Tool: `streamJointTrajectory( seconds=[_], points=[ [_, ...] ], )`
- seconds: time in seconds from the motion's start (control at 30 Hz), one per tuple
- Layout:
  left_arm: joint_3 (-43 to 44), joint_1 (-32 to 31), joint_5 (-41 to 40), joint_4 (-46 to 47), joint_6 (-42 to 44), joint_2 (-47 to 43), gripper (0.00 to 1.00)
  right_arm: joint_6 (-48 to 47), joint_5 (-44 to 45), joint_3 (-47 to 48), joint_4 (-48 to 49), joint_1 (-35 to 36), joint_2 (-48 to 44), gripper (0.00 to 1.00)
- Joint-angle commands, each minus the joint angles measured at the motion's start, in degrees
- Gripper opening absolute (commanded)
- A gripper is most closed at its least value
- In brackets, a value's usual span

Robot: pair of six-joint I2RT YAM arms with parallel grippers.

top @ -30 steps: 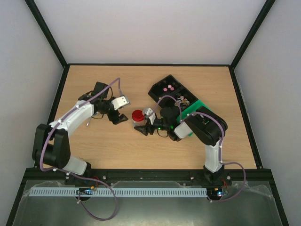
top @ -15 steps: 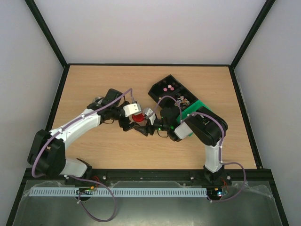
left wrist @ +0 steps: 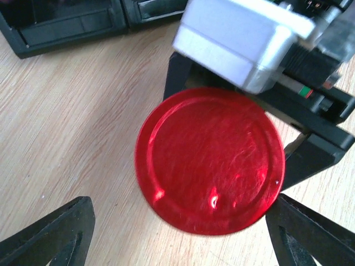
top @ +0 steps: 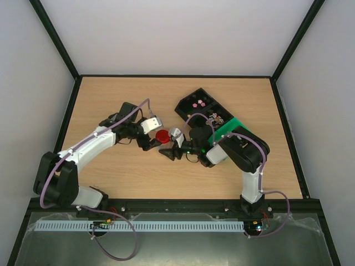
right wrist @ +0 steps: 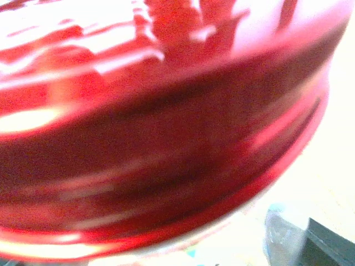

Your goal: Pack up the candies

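No text, label, brand, number or sign is readable in any view; the red lid (left wrist: pixel 209 160) has a plain top.

The left arm (top: pixel 89 145) and right arm (top: pixel 250 166) have white tubular links between black joints. A lilac cable (top: pixel 132 106) loops loosely along each. A white boxy block (top: pixel 153 123) sits at each wrist.

Tiny pink candies (top: pixel 198 103) lie loose in the black tray (top: pixel 184 108)
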Motion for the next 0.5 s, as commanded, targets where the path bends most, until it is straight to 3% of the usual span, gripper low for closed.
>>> streamJointTrajectory(
  seconds=[0.0, 0.2, 0.3, 0.47],
  points=[
    [0.54, 3.81, -2.96, 0.28, 2.72, 1.01, 0.87, -1.69, -2.20, -2.05, -0.04, 0.71, -1.43, 0.54],
    [0.71, 6.64, -2.98, -0.12, 2.55, 1.76, 0.86, -1.72, -2.02, -2.60, -0.06, 0.68, -1.75, 0.53],
    [0.24, 7.18, -1.27, -3.71, 7.80, 0.72, 0.87, -1.63, -1.93, -2.86, -0.12, 0.71, -1.87, 0.53],
    [-4.34, 2.32, 0.67, -5.54, 14.95, -5.77, 0.92, -1.40, -1.95, -2.57, -0.14, 0.68, -1.55, 0.52]
  ],
)
